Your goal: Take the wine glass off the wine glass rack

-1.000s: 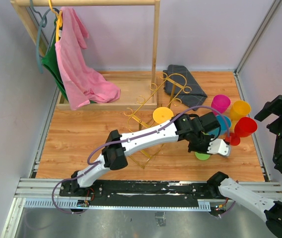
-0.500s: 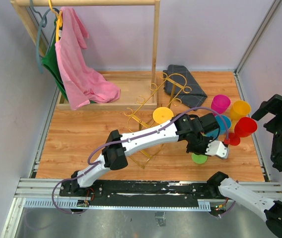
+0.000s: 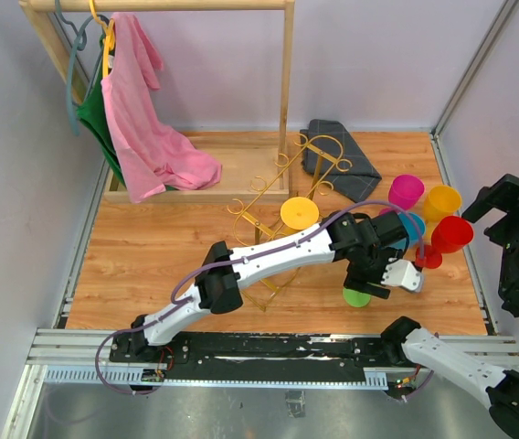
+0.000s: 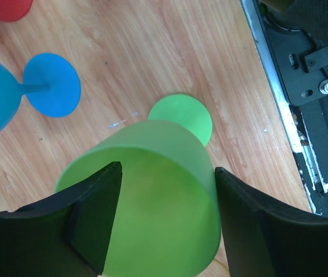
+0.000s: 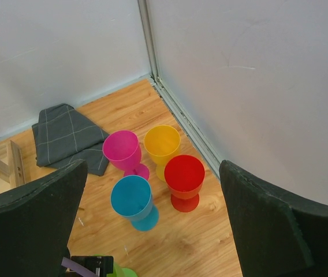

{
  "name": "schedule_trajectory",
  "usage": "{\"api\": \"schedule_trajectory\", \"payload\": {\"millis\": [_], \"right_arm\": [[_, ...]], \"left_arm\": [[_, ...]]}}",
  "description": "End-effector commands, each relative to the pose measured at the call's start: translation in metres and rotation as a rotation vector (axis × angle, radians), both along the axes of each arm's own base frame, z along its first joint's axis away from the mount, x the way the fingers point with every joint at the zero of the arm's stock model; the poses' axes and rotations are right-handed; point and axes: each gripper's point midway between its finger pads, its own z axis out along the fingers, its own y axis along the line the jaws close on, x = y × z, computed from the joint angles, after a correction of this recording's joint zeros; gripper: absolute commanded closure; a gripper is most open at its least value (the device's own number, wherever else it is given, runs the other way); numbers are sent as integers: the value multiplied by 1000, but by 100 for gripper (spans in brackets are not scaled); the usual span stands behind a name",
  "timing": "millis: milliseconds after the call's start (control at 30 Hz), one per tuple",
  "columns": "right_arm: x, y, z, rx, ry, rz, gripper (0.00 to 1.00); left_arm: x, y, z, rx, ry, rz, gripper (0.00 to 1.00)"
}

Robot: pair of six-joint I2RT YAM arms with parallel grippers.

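Top cam sits high behind the arm bases, looking down and forward over the whole table (image 3: 150, 247). Left wrist cam is right on top of the green wine glass (image 4: 152, 190), facing pretty much straight down at the boards. Right wrist cam hangs high on the right, aimed at the far right corner. All three catch the blue wine glass (image 5: 132, 199) and red wine glass (image 5: 184, 176).
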Motion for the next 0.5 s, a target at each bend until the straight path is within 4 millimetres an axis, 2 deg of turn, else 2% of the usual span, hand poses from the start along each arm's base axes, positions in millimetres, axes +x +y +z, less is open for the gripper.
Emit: {"api": "schedule_trajectory", "payload": {"millis": [0,467], "right_arm": [[3,2,2,26,-17,-13,1],[9,8,0,31,-14,7,2]], "left_arm": [[7,-13,12,-47,-48,8,28],[9,-17,34,-109,-69,18,27]]}}
